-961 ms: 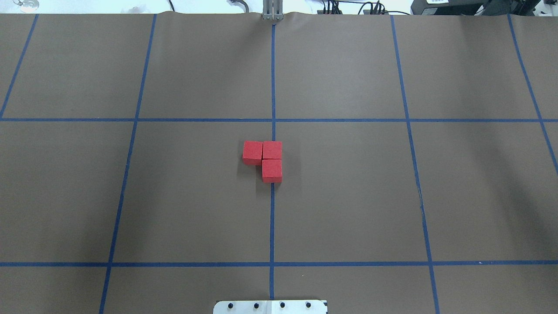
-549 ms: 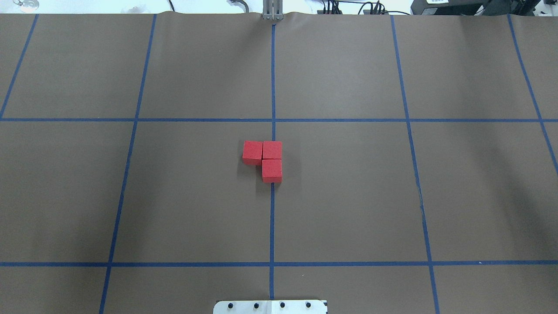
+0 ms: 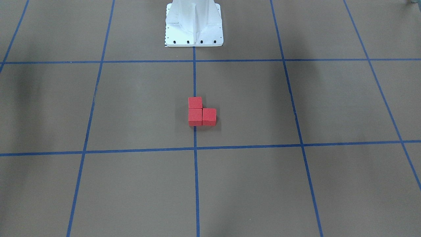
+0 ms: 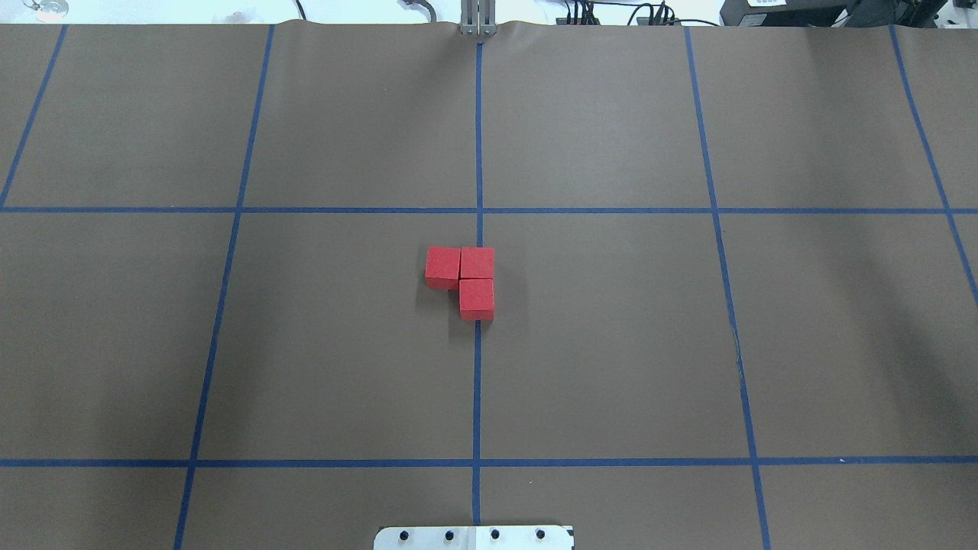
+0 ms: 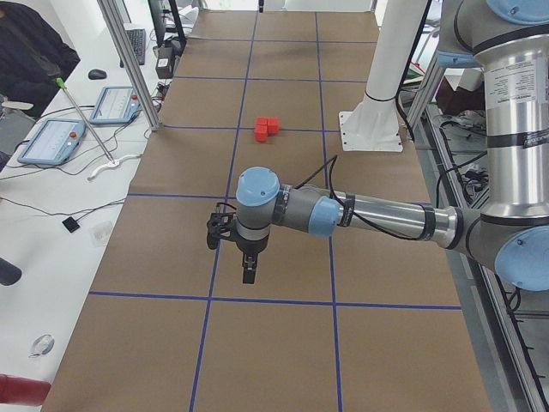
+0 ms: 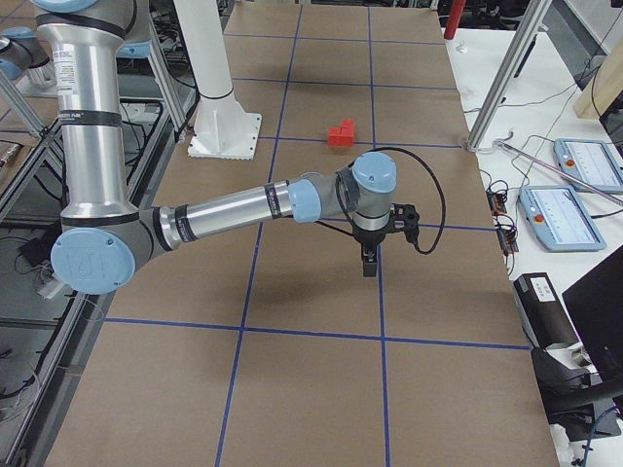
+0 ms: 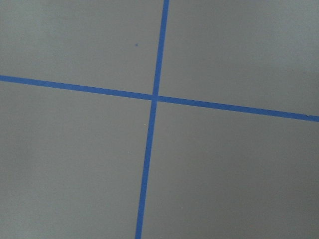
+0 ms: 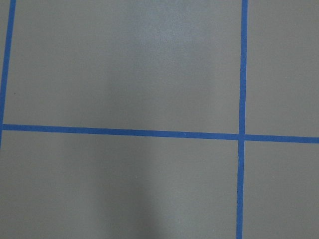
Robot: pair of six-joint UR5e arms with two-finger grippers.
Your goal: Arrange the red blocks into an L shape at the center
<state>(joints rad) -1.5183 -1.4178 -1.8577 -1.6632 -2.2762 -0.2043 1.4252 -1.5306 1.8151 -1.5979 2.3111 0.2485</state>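
— Where are the red blocks [image 4: 477,263] now?

— They are in front of the white base [image 3: 194,33], at the center [image 4: 519,359] of the table. Two of them sit on the blue tape line [image 4: 477,382] that runs out from the base, one behind the other. The third is beside the block farther from the base, on the robot's left side. All three seem to touch, and together they make an L.

— And the grippers?

— Both are well apart from the base, and neither holds anything. The left gripper [image 5: 248,276] hangs, fingers down, toward the left end of the table. The right gripper [image 6: 368,269] hangs toward the right end. Whether their fingers are wide or narrow, I cannot tell from here.
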